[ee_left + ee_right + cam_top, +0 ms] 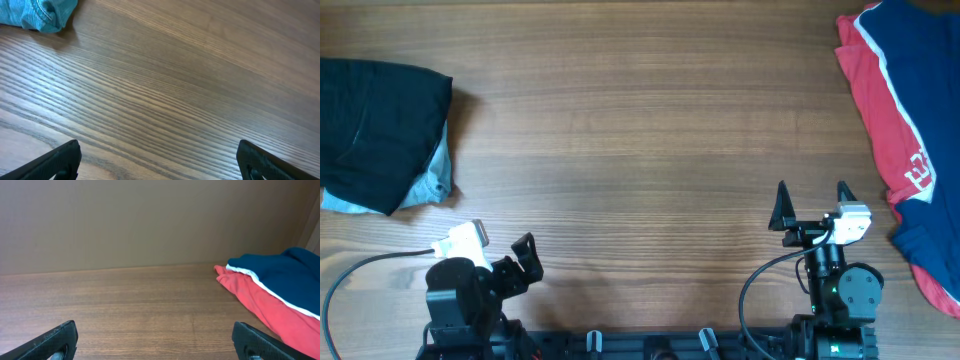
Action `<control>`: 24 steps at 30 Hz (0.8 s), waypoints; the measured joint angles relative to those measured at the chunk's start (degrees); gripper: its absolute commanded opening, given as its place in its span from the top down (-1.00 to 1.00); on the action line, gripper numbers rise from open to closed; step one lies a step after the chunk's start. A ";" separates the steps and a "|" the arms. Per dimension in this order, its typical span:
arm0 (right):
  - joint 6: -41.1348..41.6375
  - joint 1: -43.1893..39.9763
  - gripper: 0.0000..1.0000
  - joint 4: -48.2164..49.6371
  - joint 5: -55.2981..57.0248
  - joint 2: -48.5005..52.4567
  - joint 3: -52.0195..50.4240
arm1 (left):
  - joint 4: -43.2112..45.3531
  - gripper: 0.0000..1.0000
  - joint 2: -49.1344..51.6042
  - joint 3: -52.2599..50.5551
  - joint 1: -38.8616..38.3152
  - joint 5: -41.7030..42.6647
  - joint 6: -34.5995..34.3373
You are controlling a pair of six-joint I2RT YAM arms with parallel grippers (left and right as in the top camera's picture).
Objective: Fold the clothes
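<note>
**Overhead.** A dark folded garment is being seen at 9 o'clock, stacked on a light blue garment. A red and navy pile is lying unfolded at 3 o'clock and is being cut off by the frame edge. The left gripper and right gripper are being held at 7 and 5 o'clock over the bare table.

Judgement: the next garment is not yet being fetched. The next move calls for a reach by the right arm toward 2 o'clock and a pinch on an edge of the navy layer.

**Left wrist.** The jaws are being held wide apart with nothing between them. Only a corner of the light blue garment is being shown, at 11 o'clock.

**Right wrist.** The jaws are likewise being held wide and empty. The red and navy pile is lying at 3 o'clock. Its garment count and white lettering cannot be made out.
</note>
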 measured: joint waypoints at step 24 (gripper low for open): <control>0.02 0.00 -0.99 -0.02 0.02 0.00 0.00 | 22.05 -1.00 -11.89 -13.09 -6.78 -3.37 3.89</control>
